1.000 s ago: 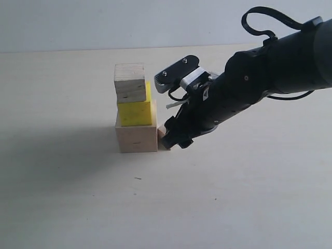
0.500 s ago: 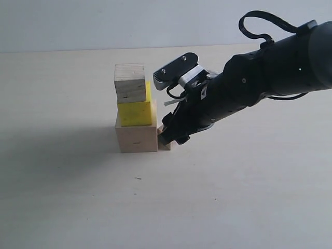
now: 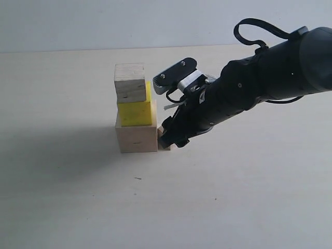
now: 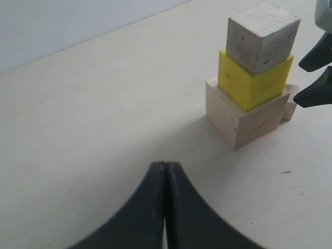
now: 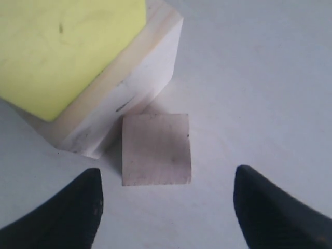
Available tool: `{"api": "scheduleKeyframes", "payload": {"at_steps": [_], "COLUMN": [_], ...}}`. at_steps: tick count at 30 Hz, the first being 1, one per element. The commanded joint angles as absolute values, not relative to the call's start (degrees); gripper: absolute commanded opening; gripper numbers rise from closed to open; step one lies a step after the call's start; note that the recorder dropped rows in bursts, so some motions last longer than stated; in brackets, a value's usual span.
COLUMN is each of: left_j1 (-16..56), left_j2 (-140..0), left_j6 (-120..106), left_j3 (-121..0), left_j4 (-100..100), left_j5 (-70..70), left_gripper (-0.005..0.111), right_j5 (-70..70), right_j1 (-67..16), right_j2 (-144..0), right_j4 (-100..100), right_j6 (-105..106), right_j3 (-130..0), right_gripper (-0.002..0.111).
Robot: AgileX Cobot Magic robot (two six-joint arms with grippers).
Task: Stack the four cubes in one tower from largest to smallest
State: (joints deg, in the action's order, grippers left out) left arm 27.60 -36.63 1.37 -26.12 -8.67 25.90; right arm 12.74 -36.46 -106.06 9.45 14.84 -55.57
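1. while the right gripper (image 5: 167, 176) hangs low over the table (image 3: 233, 197), its claw stands wide. its fingers (image 5: 67, 212) flank the loose small cube (image 5: 155, 149) with a gap on each side, so nothing is held.
2. the left gripper (image 4: 165, 168) has its claw pressed together on nothing, well apart from the blocks.
3. left of centre in the exterior view stands the part-built tower (image 3: 135, 116): the large pale cube (image 3: 136, 138) at the bottom, the yellow cube (image 3: 136, 113) on it, and a small wood cube (image 3: 129, 83) on top, each a little askew on the one below.
4. the loose small cube lies on the table at the lower right foot of the large pale cube, just beside its wall. whether a corner touches that wall i cannot tell.
5. it looks like bare, matte wood, so it is probably light, rigid and not slippery. a firm pinch should neither dent it nor let it slide.
6. the best hold seems to be the two opposite side faces the fingers already flank, taken centrally so the cube does not pivot.
7. one finger has little room next to the large pale cube, and a nudge there could shake the tower.
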Motion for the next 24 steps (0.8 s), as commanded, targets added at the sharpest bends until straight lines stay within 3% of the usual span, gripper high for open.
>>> {"api": "scheduleKeyframes", "payload": {"at_steps": [1, 24], "left_j1": [27.41, 27.41], "left_j2": [-36.78, -36.78], "left_j6": [1.32, 1.32], "left_j3": [-26.1, -26.1], "left_j4": [-9.44, -9.68], "left_j5": [25.22, 25.22], "left_gripper": [0.0, 0.0], "right_j5": [11.57, 12.03], "right_j1": [-36.17, -36.3], "right_j2": [-106.12, -106.12], "right_j4": [9.67, 13.12], "right_j6": [15.39, 15.17], "right_j3": [-55.28, -55.28], "right_gripper": [0.068, 0.068]}}
